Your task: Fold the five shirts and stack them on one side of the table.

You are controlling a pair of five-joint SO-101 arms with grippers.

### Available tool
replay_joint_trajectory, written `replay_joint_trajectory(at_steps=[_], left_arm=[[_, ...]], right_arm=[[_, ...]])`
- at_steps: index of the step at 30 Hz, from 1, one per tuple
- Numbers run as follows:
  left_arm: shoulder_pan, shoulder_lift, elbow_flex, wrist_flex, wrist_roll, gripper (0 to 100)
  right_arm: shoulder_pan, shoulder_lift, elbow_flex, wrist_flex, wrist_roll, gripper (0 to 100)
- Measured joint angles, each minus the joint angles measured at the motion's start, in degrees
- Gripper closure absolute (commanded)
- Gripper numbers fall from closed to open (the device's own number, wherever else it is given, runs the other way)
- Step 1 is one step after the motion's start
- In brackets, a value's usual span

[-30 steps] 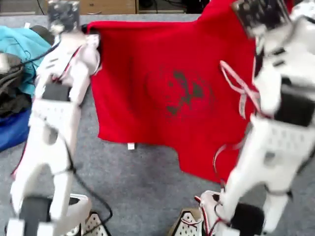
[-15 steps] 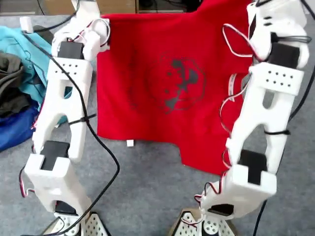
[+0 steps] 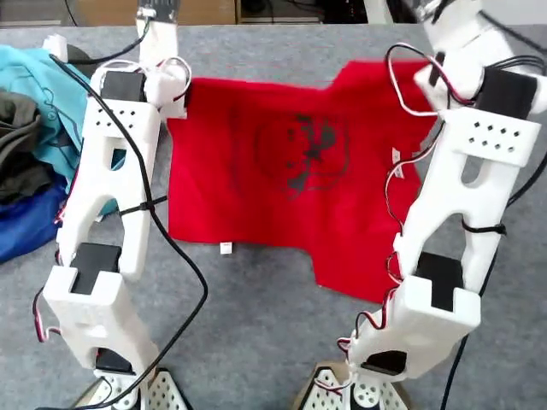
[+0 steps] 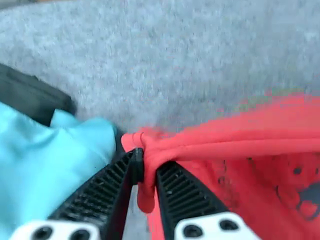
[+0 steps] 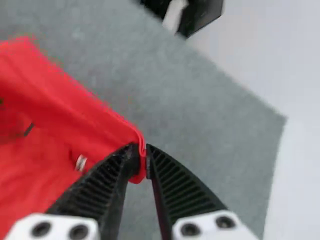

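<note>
A red shirt [image 3: 291, 179] with a dark print lies spread across the grey table, its front edge nearer the arm bases. My left gripper [image 4: 145, 167] is shut on a bunched corner of the red shirt [image 4: 210, 145] at its far left. My right gripper [image 5: 141, 159] is shut on the red shirt's edge [image 5: 60, 120] at its far right. In the high view the left arm [image 3: 120, 145] stands along the shirt's left side and the right arm [image 3: 466, 171] over its right side.
A pile of other shirts, teal [image 3: 38, 81], dark [image 3: 21, 162] and blue [image 3: 26, 226], lies at the table's left edge. Teal cloth [image 4: 45, 160] sits close beside my left gripper. Bare grey table [image 3: 256, 325] lies in front of the red shirt.
Both arms have lowered the red shirt, which was held up high and now lies flatter on the table, its top edge dropped nearer.
</note>
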Motion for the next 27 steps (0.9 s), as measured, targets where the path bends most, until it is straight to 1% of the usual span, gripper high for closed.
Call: replay_joint_trajectory(at_steps=[3,7,10,12,15,18,23,27], left_arm=[[0.3,0.0,4.0,2.3,-2.7,98],[0.9,0.0,11.5,2.4,-3.8,98],[1.0,0.0,16.4,2.4,-4.4,98],[1.0,0.0,19.6,2.3,-4.5,98],[1.1,0.0,23.7,2.3,-5.3,98],[1.1,-1.7,28.3,2.3,-6.0,98],[1.1,-10.3,35.4,2.1,-7.0,98],[1.1,-17.8,41.1,2.1,-9.1,98]], right_arm=[[-0.4,0.0,0.0,6.0,1.1,99.7],[-0.4,-0.2,0.0,11.9,1.1,99.7],[0.0,-2.8,1.7,12.8,1.5,99.7],[0.4,-6.2,5.5,12.9,1.8,99.7],[1.1,-11.9,15.6,10.8,2.8,99.7],[2.4,-18.9,29.6,4.5,2.9,99.7],[3.0,-34.4,56.4,-7.6,5.2,99.7],[3.1,-46.9,73.9,-13.5,5.3,99.7]])
